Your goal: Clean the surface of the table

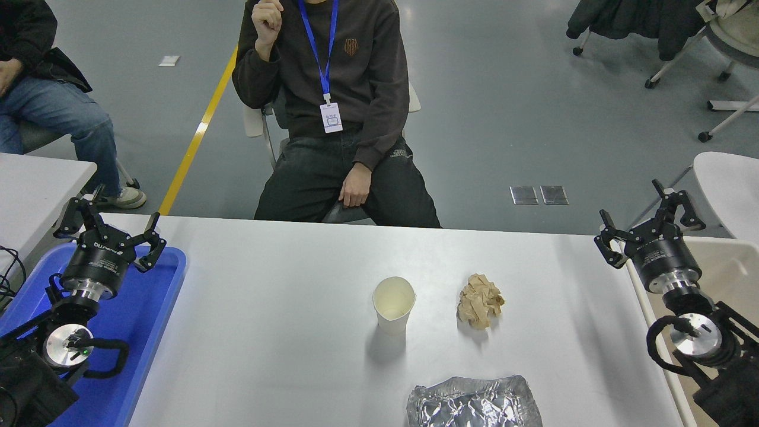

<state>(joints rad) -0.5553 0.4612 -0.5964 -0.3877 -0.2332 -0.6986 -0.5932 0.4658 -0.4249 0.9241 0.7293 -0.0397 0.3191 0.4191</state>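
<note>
The white table surface (267, 332) fills the lower half of the head view. On it stand a white paper cup (393, 304), upright at the middle, a crumpled brown paper ball (480, 299) just to its right, and a crumpled sheet of silver foil (474, 403) at the front edge. My right gripper (643, 216) is open and empty above the table's far right corner, well right of the paper ball. My left gripper (109, 222) is open and empty, parked over the blue tray (148, 314) at the left.
A person in a dark sweater (332, 107) sits at the far side, one hand raised. Another person (41, 101) sits at the upper left. A smaller white table (35, 178) stands at the left, and a beige bin (729, 279) beside the table's right edge.
</note>
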